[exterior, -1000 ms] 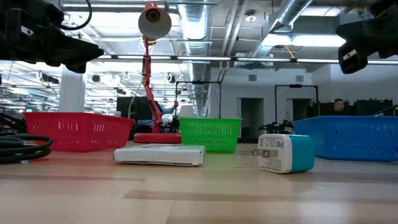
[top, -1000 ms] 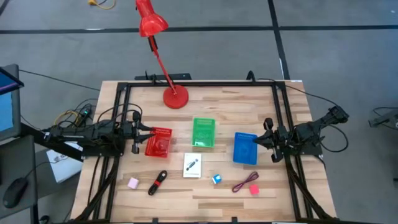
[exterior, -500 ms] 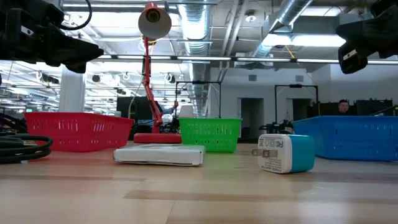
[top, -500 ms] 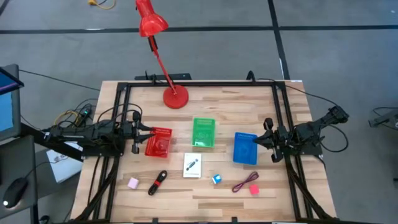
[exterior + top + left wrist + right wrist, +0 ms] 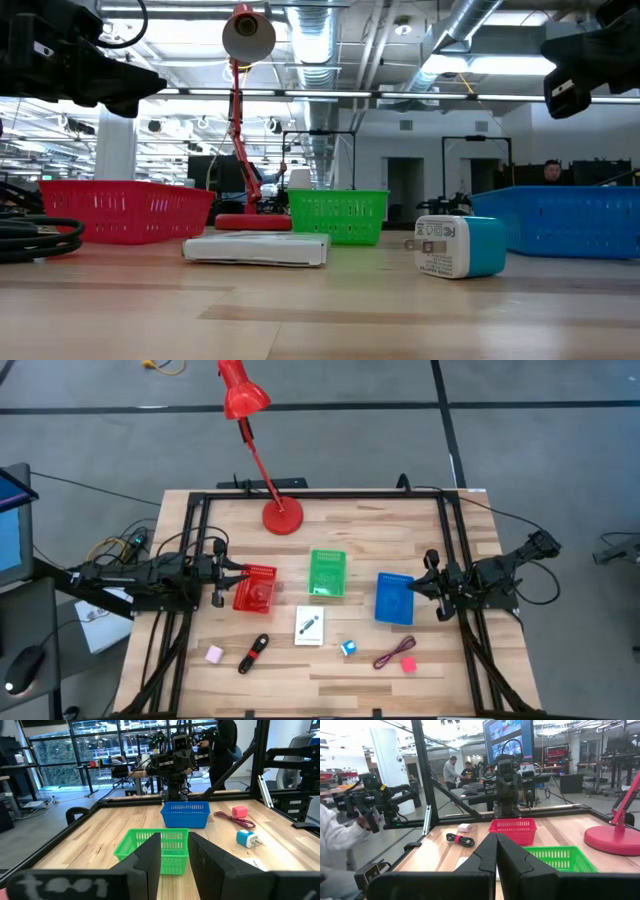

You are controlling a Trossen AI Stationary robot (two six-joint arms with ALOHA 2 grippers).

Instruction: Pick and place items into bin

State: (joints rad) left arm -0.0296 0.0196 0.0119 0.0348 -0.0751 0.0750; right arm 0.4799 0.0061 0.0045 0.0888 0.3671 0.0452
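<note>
Your left gripper (image 5: 222, 582) sits at the left side of the table, just left of the red bin (image 5: 255, 589), above table level. In the left wrist view its fingers (image 5: 150, 857) stand slightly apart with a narrow gap, nothing between them. Your right gripper (image 5: 428, 584) sits at the right side, just right of the blue bin (image 5: 395, 598). In the right wrist view its fingers (image 5: 489, 852) are pressed together, nothing held.

Three bins in a row across mid-table: red on the left, green bin (image 5: 327, 573) in the middle and a bit farther back, blue on the right. The red one looks empty.

All loose items are on the near strip of the wooden table (image 5: 420, 530), outside the bins:
- pink block (image 5: 214, 654) near-left
- bundled black cable with a red tie (image 5: 254, 652) just right of it, lying diagonal
- white card with black mark (image 5: 310, 627) near centre, in front of the green bin
- blue-white plug adapter (image 5: 348, 648) right of the card, prongs visible in the low view
- dark red cord (image 5: 392, 654) in front of the blue bin
- second pink block (image 5: 408, 664) touching or just beside the cord's near end

The red desk lamp (image 5: 281, 516) has its base at the far side, left of centre.
</note>
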